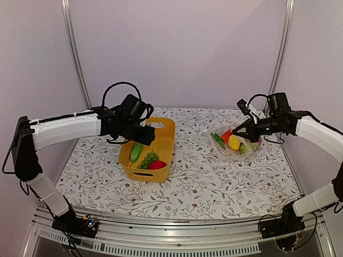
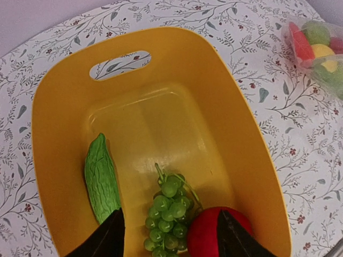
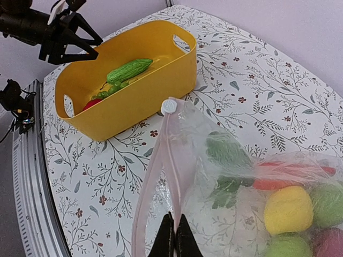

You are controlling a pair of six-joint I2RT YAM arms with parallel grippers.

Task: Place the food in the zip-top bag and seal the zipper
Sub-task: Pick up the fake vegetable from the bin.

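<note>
Soft, even overhead light, faint shadows. Glare on yellow tub (image 2: 161, 123) floor & crinkly zip-top bag (image 3: 236, 182). Top view slightly soft.

Yellow tub (image 1: 167, 128): left part of the table (image 1: 214, 179), under my left gripper (image 1: 143, 138).
Zip-top bag (image 1: 242, 154): near right edge, food (image 1: 234, 142) inside, my right gripper (image 1: 236, 130) at it.

Back wall (image 1: 177, 48): plain pale lilac panel, unmarked.
Side walls (image 1: 27, 59): the same pale panels, closing in left and right.
Uprights (image 1: 75, 53): two slim metal posts at the back corners.
Table (image 1: 214, 182): covered by a white cloth printed with grey-green sprigs and small red flowers.
Near edge (image 1: 177, 230): aluminium rail with a slotted strip below.
Light: soft, even, shadows faint.
</note>
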